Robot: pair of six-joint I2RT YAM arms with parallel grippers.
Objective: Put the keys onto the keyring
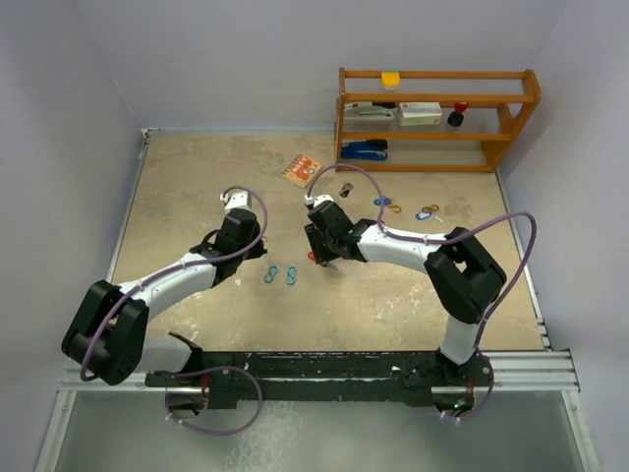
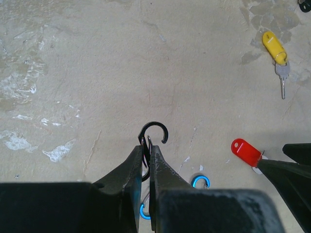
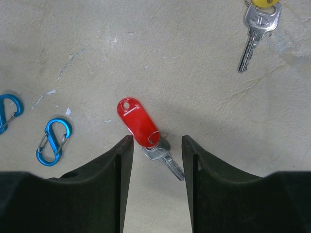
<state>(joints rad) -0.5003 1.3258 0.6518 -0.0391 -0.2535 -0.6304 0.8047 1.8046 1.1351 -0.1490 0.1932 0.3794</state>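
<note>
While ungripped, red-tagged key inside right hand.

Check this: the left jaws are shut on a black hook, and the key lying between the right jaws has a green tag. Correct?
Wrong colour. The key between the right jaws has a red tag, as the right wrist view shows. The left jaws are shut on the black hook.

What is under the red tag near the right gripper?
The red tag lies flat on the table. At its lower end the silver key pokes out; any part beneath the tag is hidden.
</note>
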